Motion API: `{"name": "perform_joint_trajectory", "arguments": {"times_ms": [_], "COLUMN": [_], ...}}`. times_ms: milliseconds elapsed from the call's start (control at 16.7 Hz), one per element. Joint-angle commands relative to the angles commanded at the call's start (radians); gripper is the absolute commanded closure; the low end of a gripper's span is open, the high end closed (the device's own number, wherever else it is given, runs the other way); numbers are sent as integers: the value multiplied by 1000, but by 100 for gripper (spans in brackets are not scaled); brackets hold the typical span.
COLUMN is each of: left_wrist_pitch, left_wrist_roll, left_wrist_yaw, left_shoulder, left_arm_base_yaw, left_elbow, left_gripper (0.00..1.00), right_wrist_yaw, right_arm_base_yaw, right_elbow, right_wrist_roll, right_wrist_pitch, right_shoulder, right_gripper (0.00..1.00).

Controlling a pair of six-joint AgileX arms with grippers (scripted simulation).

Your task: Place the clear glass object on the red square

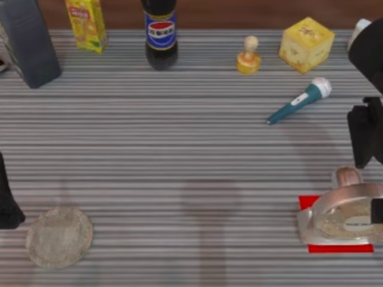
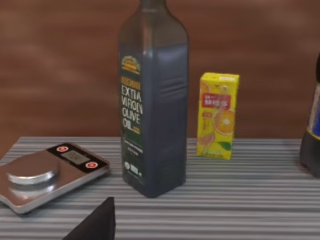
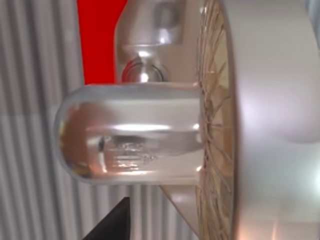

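Over at the near right of the tabletop (image 1: 197, 137), the clear glass object (image 1: 344, 209) sits tilted over the red square (image 1: 306, 202); whether the right gripper (image 1: 376, 210) grasps it, I cannot tell. The left arm is parked near left.

You see the clear glass object (image 3: 150, 135) glossy and mirror-bright, the red square (image 1: 308, 203) flat matt, the worktop (image 1: 191, 149) ribbed.

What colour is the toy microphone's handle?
The microphone has a teal-blue handle with a white head, and it shows best in the top view.
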Motion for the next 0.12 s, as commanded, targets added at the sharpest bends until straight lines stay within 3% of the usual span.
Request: {"name": "perform_joint_trajectory", "arguments": {"times_ms": [120], "left_wrist_pitch": [0], "left_wrist_roll": [0], "left_wrist_yaw": [0], "left_shoulder": [0], "left_arm_base_yaw": [0], "left_elbow": [0], "left_gripper": [0], "right_wrist_yaw": [0], "right_arm_base_yaw": [0], "right_elbow": [0], "right_wrist_roll": [0], "right_wrist_pitch": [0], "right_shoulder": [0], "right_gripper": [0]}}
